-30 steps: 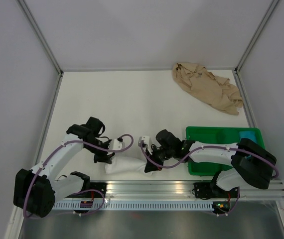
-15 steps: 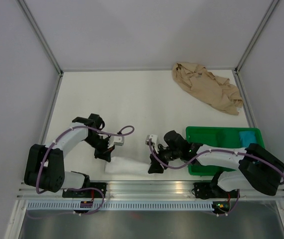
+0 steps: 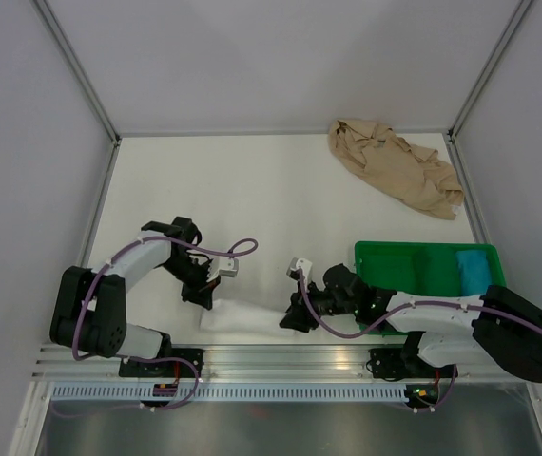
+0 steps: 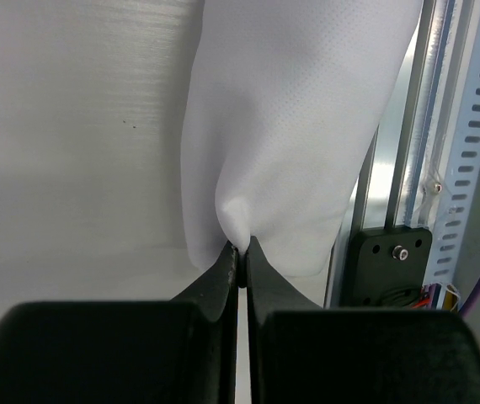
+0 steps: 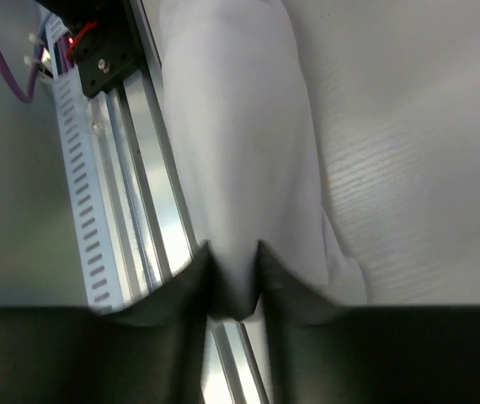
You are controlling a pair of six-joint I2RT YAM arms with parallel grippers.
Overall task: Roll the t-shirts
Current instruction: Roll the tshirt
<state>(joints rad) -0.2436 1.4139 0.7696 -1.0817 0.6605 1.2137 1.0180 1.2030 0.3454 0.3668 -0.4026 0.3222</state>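
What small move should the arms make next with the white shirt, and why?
Probably lift both ends a little together and draw the white shirt away from the rail. It lies as a narrow roll along the rail; the left fingers pinch one end and the right fingers hold a fold at the other.

Enclosed by plain pale-grey walls (image 3: 280, 57) joined with aluminium corner posts (image 3: 76, 66). Floored by a white table (image 3: 252, 180), edged at the near side with a slotted aluminium rail (image 3: 290, 359). Lit evenly and softly.
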